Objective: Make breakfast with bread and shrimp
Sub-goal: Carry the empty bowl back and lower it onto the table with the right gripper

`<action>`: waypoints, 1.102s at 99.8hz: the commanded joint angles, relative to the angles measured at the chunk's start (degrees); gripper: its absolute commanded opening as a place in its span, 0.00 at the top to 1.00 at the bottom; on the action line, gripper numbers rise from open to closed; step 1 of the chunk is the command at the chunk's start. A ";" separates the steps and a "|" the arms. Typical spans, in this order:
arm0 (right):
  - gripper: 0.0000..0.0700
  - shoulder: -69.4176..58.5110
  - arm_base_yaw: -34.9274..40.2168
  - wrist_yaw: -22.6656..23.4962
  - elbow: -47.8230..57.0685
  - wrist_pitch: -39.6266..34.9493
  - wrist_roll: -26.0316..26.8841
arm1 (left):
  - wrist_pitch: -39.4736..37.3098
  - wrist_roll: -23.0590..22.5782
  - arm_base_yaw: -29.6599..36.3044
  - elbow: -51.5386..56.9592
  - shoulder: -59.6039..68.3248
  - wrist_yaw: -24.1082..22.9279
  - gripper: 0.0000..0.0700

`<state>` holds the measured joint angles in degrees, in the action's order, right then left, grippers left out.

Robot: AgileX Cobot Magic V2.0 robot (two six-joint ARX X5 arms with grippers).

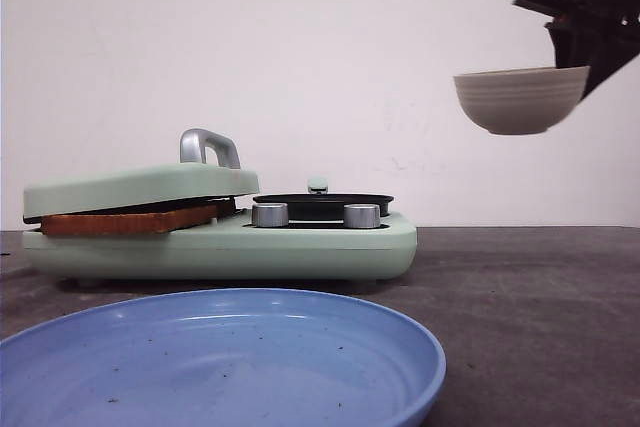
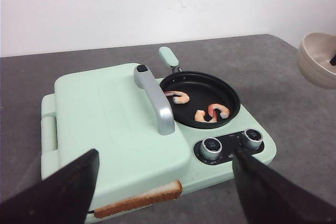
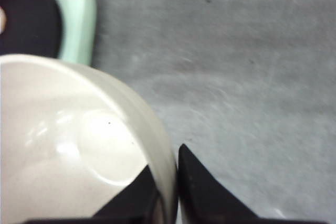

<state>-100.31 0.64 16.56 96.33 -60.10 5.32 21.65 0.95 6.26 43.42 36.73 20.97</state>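
Observation:
A slice of bread lies pressed under the shut lid of the mint-green breakfast maker; its crust edge shows in the left wrist view. Three shrimp lie in the small black pan on the maker's right side. My left gripper is open and empty, above the maker's front edge. My right gripper is shut on the rim of an empty beige bowl, held in the air to the right of the maker; the bowl's inside shows in the right wrist view.
A large empty blue plate lies at the table's front, before the maker. Two silver knobs sit on the maker's front panel. The lid has a silver handle. Grey tabletop stretches to the right.

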 commanded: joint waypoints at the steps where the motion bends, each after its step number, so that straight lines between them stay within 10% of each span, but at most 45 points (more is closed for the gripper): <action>1: 1.00 -0.46 -0.68 1.09 -1.11 0.92 -1.49 | -0.46 -0.50 0.13 0.66 0.55 -0.02 0.38; 61: 1.00 -0.46 -3.15 5.03 -27.04 24.09 1.86 | -0.26 -0.44 0.13 0.66 0.81 -0.02 0.38; 110: 1.00 -2.67 -3.41 4.61 -28.00 25.24 1.97 | -0.17 -0.04 0.13 0.66 0.81 0.00 0.38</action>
<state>-101.84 -2.68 21.02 67.66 -35.14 6.50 21.80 0.97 6.26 43.42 37.19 20.97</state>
